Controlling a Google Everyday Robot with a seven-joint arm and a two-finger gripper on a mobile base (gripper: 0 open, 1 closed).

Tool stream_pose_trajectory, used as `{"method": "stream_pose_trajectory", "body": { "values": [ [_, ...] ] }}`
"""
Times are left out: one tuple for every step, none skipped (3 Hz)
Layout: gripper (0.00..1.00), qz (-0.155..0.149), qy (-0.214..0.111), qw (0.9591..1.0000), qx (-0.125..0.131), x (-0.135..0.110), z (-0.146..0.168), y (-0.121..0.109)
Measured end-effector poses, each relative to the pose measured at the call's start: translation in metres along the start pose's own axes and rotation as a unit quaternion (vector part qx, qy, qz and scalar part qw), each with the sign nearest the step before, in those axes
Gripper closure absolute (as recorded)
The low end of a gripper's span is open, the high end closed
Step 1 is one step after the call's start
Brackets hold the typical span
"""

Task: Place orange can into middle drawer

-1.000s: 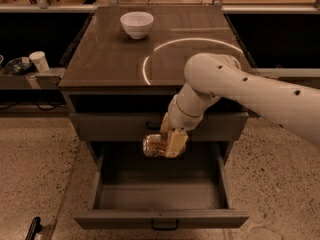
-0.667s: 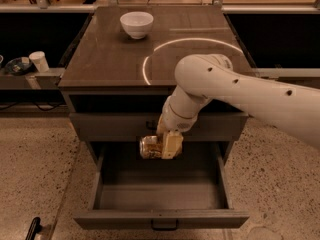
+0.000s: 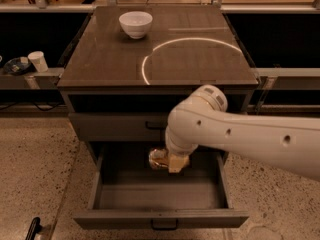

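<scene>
Warm, dim light from above lays a bright curved arc of glare (image 3: 195,38) over the tabletop (image 3: 100,59), sweeping from the front edge toward the right edge. Below the front edge, the gripper (image 3: 172,162) clasps the orange can (image 3: 159,159) in the shade of the arm (image 3: 240,134), over the shadowed middle drawer (image 3: 160,196).

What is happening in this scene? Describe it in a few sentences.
The robot's arm reaches down to the open middle drawer. Its gripper is shut on the orange can, holding it over the drawer's bare floor, not yet released. A white bowl sits on the cabinet top.
</scene>
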State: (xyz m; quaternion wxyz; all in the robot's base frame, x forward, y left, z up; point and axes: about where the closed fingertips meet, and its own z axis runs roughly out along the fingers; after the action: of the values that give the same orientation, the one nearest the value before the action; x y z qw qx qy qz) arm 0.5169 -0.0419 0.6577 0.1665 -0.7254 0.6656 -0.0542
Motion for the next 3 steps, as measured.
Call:
{"method": "stream_pose_trajectory", "body": {
  "values": [
    [1.00, 0.020, -0.008, 0.9990, 0.039, 0.027, 0.025, 0.013],
    [1.00, 0.065, -0.059, 0.9935, 0.073, 0.054, 0.048, 0.009],
    [1.00, 0.143, -0.142, 0.9756, 0.087, 0.078, 0.070, 0.002]
  ]
}}
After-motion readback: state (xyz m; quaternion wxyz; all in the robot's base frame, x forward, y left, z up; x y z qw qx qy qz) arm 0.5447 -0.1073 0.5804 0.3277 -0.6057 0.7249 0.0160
